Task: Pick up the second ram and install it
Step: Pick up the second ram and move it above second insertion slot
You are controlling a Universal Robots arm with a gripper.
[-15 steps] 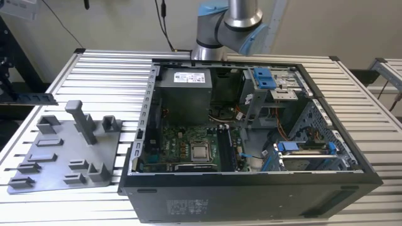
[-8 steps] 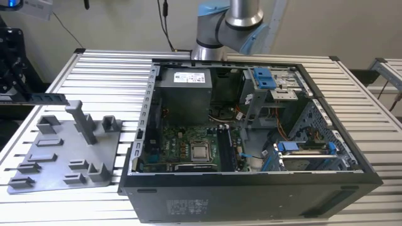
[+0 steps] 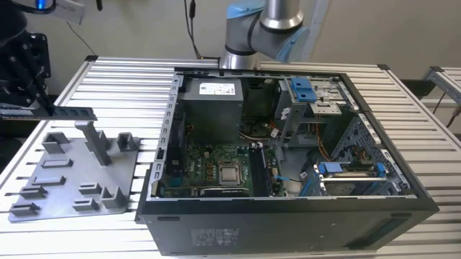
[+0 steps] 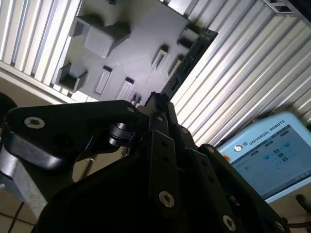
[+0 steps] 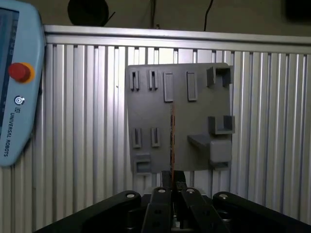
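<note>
Nearest to the lens in both wrist views are the black links of the gripper (image 4: 156,99) (image 5: 172,175). Its 2 fingers are pressed together on the middle of the second ram (image 4: 189,60) (image 5: 172,126). In the second wrist view the stick runs away from the fingertips as a long dark strip. In the first wrist view it is seen from its edge, as a thin line across the middle of the grey tray (image 5: 194,116).

In the exterior view the gripper (image 3: 45,110) is at the exterior view's left, well apart from the open PC case (image 3: 288,216). It holds the second ram (image 3: 72,113) on its edge and level. The stick hangs high over the grey tray (image 3: 65,183), and it is well clear of the top of the tallest post (image 3: 94,141). It does not touch the post.

The tray lies on the slatted metal table (image 3: 122,81), beside the case. Inside the case the green motherboard (image 3: 216,156) lies at the bottom. The base of the robot arm (image 3: 270,27) stands behind the case.

A light blue teach pendant (image 4: 272,150) (image 5: 14,97) lies on the table near the tray, and it has 1 red button (image 5: 19,72).
</note>
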